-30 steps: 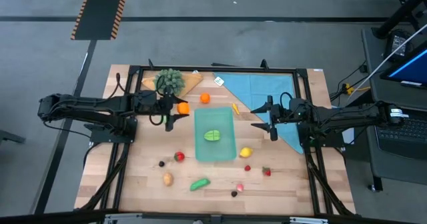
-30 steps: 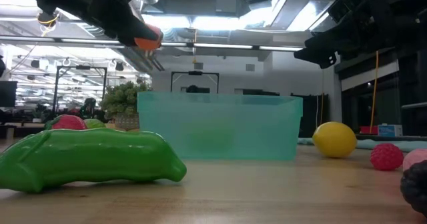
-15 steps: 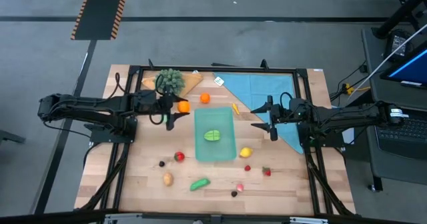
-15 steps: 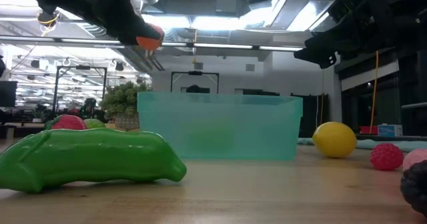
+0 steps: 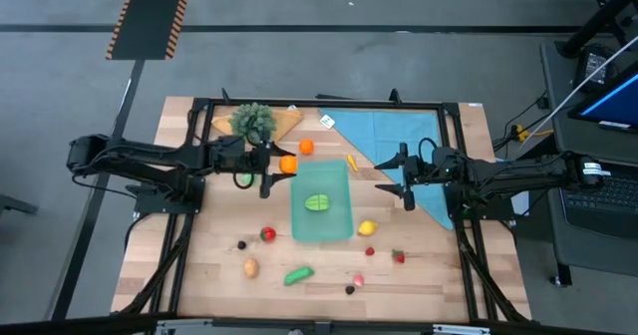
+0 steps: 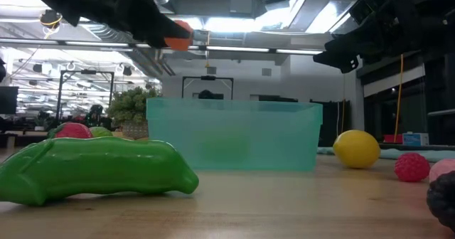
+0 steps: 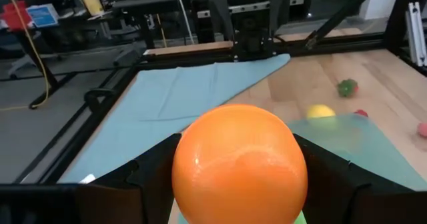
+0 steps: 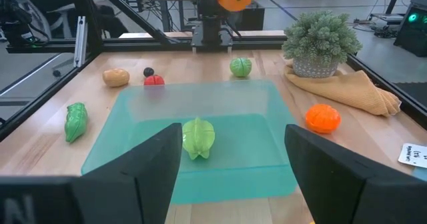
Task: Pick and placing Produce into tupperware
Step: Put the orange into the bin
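Observation:
My left gripper (image 5: 282, 166) is shut on an orange ball (image 5: 288, 164) in the air beside the tupperware's far-left corner; the low view shows that ball (image 6: 178, 37) well above the rim. The teal tupperware (image 5: 321, 203) sits mid-table with one light-green piece (image 5: 318, 203) inside. Loose produce lies around it: a second orange fruit (image 5: 306, 147), a lemon (image 5: 367, 228), a green pod (image 5: 298, 274), a brown potato (image 5: 250, 267), a red piece (image 5: 267, 234). My right gripper (image 5: 395, 176) hovers open to the right of the tupperware, touching nothing. My left gripper pinches the orange ball (image 7: 239, 164) between its two fingers, one finger (image 7: 150, 177) on each side of its widest part. The fingers come in about level from the table's left. The ball is lifted clear of the table and of the tupperware (image 6: 231, 136).
A leafy green bunch (image 5: 253, 121) rests on a tan cloth at the far left. A light-blue cloth (image 5: 394, 134) covers the far right. More small pieces, a raspberry (image 5: 370, 251), a strawberry (image 5: 398, 256) and a pink piece (image 5: 358, 279), lie near the near edge. A black frame rings the table.
My left gripper has moved toward the table's right, carrying the orange ball from left of the tupperware to its far-left corner, still lifted and still shut on it. The right arm has kept still.

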You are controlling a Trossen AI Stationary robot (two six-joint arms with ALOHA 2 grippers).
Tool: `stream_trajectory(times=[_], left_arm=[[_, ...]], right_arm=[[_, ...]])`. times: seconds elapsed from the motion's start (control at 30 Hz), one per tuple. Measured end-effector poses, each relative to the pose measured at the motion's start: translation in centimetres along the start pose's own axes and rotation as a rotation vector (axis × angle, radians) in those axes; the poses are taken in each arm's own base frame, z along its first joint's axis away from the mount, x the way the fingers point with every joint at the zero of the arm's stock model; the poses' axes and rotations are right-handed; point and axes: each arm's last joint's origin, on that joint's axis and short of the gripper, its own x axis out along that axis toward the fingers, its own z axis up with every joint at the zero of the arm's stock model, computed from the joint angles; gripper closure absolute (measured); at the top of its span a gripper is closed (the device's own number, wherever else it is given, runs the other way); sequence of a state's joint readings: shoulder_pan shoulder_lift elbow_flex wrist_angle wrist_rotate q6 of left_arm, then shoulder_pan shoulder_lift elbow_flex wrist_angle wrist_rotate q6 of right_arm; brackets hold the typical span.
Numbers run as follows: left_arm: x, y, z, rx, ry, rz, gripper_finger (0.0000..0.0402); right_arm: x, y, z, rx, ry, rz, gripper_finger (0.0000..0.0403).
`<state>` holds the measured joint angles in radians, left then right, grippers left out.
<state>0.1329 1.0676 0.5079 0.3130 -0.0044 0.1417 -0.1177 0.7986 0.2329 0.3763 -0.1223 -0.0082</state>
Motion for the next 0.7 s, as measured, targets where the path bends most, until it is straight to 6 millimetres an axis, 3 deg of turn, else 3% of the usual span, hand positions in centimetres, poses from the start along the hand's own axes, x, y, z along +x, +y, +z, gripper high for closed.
stream_trajectory(times=[0.3, 0.43, 0.7], left_arm=[[1.4, 1.1, -0.2, -0.014, -0.047, -0.060, 0.0162], [1.9, 1.4, 0.8, -0.011, -0.050, -0.075, 0.0162], [3.7, 1.8, 2.4, 0.018, 0.111, -0.134, 0.0162]], right_arm=[[0.0, 0.0, 0.0, 0.000, 0.000, 0.000, 0.0136], [0.0, 0.0, 0.0, -0.003, 0.000, 0.000, 0.0136], [0.0, 0.0, 0.0, -0.003, 0.002, 0.000, 0.0136]])
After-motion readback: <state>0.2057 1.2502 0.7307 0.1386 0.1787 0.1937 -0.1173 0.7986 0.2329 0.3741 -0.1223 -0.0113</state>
